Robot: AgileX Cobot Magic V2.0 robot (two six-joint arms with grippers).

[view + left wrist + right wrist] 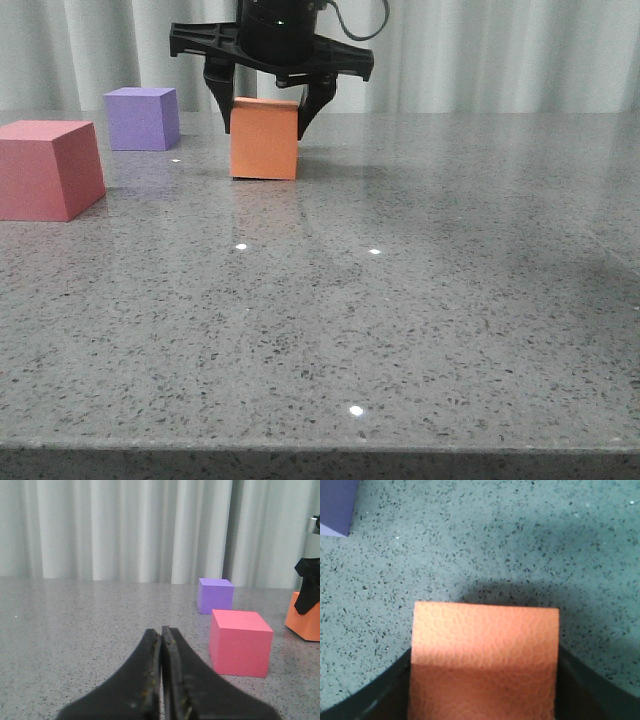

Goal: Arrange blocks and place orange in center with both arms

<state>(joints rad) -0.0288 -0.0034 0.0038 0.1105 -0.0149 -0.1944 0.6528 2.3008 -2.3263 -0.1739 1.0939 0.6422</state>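
The orange cube (265, 138) was tilted, not yet flat on the grey speckled desk (400, 320), toward the far edge and left of the middle. The right end effector (266, 112) hung directly over it, its two dark fingers (226, 110) reaching down on either side of the cube's upper part. In the right wrist view the orange cube (484, 662) filled the space between the fingers (365, 700), which lay against both its side faces, so the right end effector was closed on the cube while the cube's base was not yet flat on the desk.

The purple cube (142, 118) stood nearer the far left corner, behind and to the left of the orange one, well apart from it. The reddish-pink cube (48, 168) sat at the left edge, closer to the near side than the purple cube, and touched neither of the others.

The left end effector (161, 680) showed only in its own wrist view, low over the desk (75, 630), with its fingers pressed together and nothing between them. Past it stood the reddish-pink cube (240, 643), then the purple cube (215, 595), with the orange cube (304, 622) at the side.
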